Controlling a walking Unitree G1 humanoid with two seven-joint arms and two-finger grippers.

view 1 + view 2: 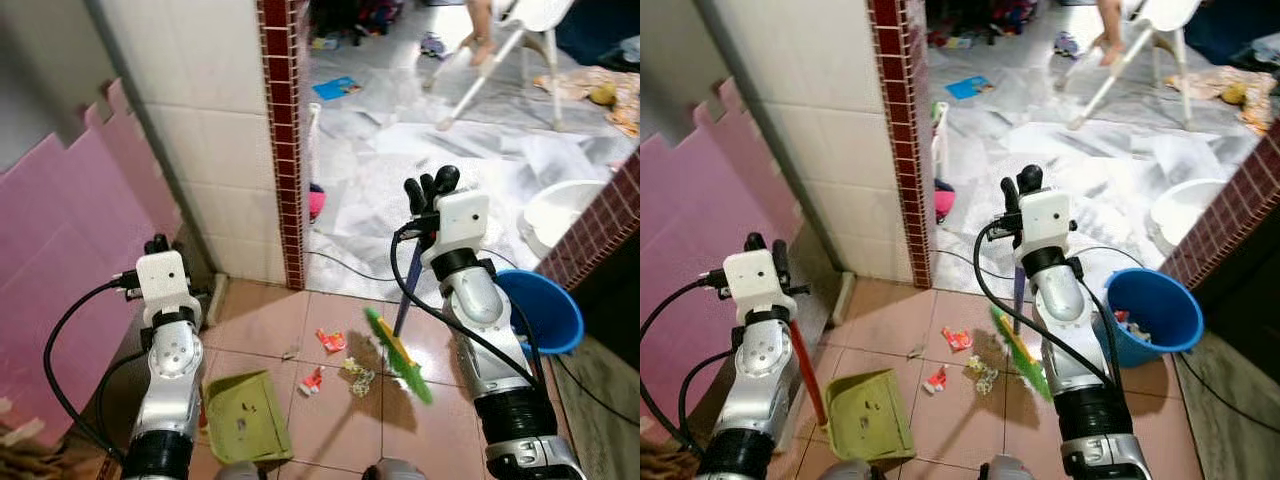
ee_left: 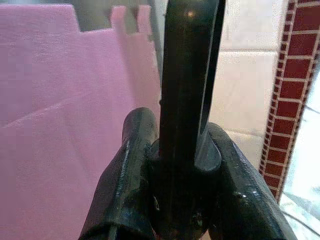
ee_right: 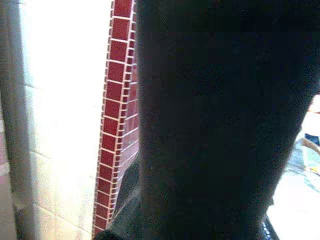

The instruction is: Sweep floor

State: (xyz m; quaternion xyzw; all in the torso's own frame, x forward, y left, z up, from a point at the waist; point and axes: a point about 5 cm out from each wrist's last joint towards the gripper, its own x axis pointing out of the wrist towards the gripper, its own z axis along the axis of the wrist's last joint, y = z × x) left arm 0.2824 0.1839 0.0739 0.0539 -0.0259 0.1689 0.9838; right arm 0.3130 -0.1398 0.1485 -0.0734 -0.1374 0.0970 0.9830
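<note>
Sweeping is barely underway — the right tool (image 1: pixel 432 187) is clamped on the broom (image 1: pixel 400 355), its green head just right of the scraps (image 1: pixel 331 341), and the left tool (image 1: pixel 762 255) grips the dustpan (image 1: pixel 870 414) — scraps lie unswept beside the pan.

A green-bristled broom (image 1: pixel 400 355), a yellow-green dustpan (image 1: pixel 245 418) with a red handle (image 1: pixel 806 372), red wrappers (image 1: pixel 331 340), a blue bucket (image 1: pixel 1152 313), pink foam panels (image 1: pixel 60 260) at left and dark-red mosaic trim (image 1: pixel 284 140) are seen.

Green broom (image 1: pixel 1020 352) beside red scraps (image 1: pixel 956 340), green dustpan (image 1: pixel 872 412) near left, blue bucket (image 1: pixel 1155 315) right
</note>
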